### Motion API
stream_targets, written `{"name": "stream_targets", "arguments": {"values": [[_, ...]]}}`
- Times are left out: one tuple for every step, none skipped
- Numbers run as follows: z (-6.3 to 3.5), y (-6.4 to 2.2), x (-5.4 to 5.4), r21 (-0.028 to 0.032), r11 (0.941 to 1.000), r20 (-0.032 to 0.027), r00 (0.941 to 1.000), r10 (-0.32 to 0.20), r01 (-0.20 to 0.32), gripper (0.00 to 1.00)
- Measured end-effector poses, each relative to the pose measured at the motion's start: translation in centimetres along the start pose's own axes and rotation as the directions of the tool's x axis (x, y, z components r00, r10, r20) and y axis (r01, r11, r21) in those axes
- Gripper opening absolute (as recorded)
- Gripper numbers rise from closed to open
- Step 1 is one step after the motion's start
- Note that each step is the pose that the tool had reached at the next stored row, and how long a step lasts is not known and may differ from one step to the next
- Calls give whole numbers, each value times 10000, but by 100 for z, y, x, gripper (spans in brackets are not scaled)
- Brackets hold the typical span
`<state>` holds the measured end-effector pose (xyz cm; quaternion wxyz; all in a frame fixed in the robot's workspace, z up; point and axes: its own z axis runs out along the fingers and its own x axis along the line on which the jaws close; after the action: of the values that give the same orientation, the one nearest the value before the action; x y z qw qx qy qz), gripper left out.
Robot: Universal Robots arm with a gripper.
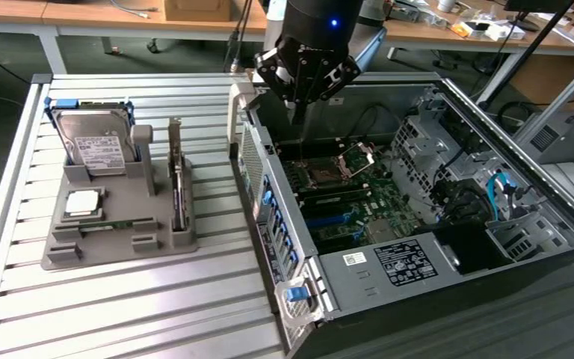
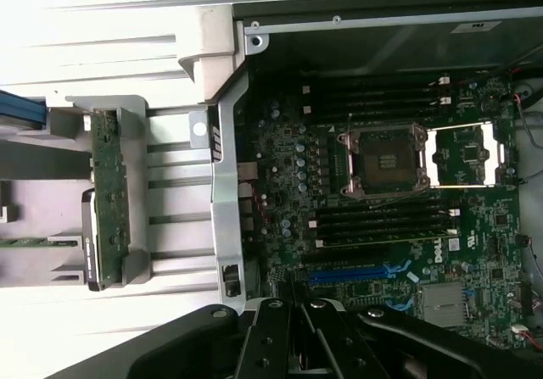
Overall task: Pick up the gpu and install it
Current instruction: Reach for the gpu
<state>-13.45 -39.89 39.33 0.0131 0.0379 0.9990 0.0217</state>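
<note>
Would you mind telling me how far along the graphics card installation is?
Nothing looks done: the graphics card stands in the grey holder. The gripper is shut, holding nothing, above the open computer case. Pick-up and installation both remain.

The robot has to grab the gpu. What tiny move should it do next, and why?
Probably slide toward the exterior view's left, to above the gpu. The tool is shut and looks empty, hanging over the edge of the case, while the gpu stands on edge in the grey holder, untouched.
</note>
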Motion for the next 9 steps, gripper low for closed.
{"name": "stream_targets", "arguments": {"values": [[0,0,1,0,10000,0,10000,0,0,13],[0,0,3,0,10000,0,10000,0,0,13],[0,0,6,0,10000,0,10000,1,-1,13],[0,-1,8,0,10000,0,10000,0,0,13],[0,-1,12,0,10000,0,10000,1,-1,13],[0,-1,15,0,10000,0,10000,1,-1,13],[0,-1,19,0,10000,0,10000,0,0,13],[-1,-2,22,0,10000,0,10000,-1,1,13],[-1,-2,27,0,10000,0,10000,0,0,13]]}}
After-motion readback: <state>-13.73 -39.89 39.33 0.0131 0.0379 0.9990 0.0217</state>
